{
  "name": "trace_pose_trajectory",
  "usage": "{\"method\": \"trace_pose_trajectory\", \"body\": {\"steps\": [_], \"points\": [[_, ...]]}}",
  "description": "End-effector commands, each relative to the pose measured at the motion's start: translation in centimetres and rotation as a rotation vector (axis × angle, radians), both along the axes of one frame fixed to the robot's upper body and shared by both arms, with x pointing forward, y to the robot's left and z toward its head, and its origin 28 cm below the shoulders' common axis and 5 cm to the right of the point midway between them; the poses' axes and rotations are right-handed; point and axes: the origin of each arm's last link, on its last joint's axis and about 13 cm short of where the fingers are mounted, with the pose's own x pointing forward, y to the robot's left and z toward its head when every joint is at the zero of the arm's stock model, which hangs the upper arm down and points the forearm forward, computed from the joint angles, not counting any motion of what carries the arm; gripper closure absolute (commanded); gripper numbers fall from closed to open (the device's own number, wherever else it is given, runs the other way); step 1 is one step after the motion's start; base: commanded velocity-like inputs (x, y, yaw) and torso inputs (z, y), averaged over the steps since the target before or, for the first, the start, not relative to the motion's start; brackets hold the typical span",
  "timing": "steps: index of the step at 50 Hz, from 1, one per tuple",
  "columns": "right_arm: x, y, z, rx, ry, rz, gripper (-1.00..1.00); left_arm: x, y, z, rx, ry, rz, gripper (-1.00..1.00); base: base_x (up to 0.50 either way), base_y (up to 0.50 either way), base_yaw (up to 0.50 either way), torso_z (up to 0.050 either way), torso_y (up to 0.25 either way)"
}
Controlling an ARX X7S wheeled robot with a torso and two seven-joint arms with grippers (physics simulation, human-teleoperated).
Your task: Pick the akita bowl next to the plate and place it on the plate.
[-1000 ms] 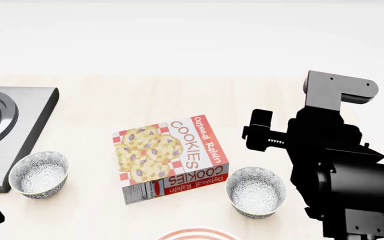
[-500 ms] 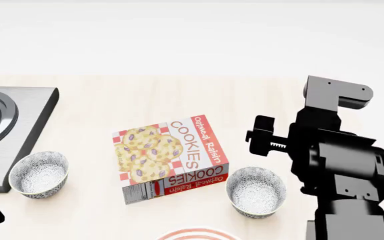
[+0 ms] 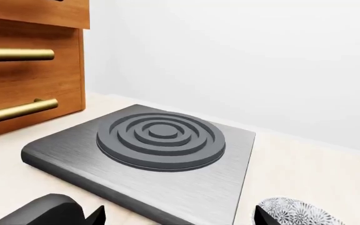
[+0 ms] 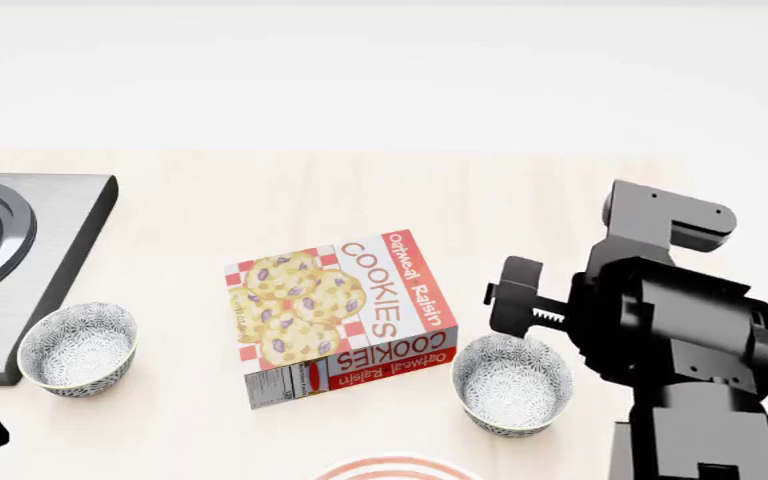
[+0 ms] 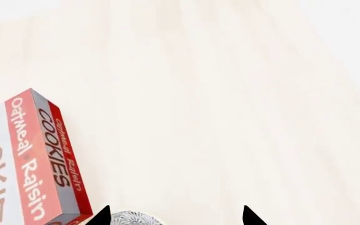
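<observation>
The akita bowl (image 4: 511, 383), white with a fine grey-black pattern, sits right of the cookie box, just beyond the plate (image 4: 395, 468). Only a red-striped sliver of the plate shows at the head view's bottom edge. My right arm (image 4: 678, 330) hangs over the bowl's right side. In the right wrist view the right gripper (image 5: 176, 218) is open, and the bowl's rim (image 5: 130, 218) shows just inside one fingertip (image 5: 101, 216). My left gripper (image 3: 178, 218) is open and holds nothing, low by the stove.
An Oatmeal Raisin cookie box (image 4: 340, 315) lies flat left of the bowl. A second patterned bowl (image 4: 77, 348) sits beside the grey stove burner (image 4: 11, 250). Wooden drawers with brass handles (image 3: 24, 61) stand left of the stove.
My right arm has come down and slightly left, nearer the bowl by the plate. The bowls, the box and the left arm have not moved.
</observation>
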Motion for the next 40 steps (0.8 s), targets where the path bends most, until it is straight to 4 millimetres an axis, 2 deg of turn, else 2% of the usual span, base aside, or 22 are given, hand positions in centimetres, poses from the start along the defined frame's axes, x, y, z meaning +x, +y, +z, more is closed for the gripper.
{"method": "trace_pose_trajectory", "body": {"steps": [1,19,40], "points": [[-0.3,-0.1,-0.6,0.038,0.031,-0.008,-1.00,0.0,-0.1,0.0,-0.001,0.001,0.000,-1.00,0.00,0.00,0.00,0.000,0.000],[-1.2,0.2,-2.2,0.055,0.128,0.025,-1.00,0.0,0.0,-0.1,0.000,0.000,0.002,-1.00,0.00,0.00,0.00,0.000,0.000],[-1.5,0.3,-2.8,0.102,0.155,0.013,-1.00,0.0,0.0,0.0,0.001,0.000,0.002,-1.00,0.00,0.00,0.00,0.000,0.000]]}}
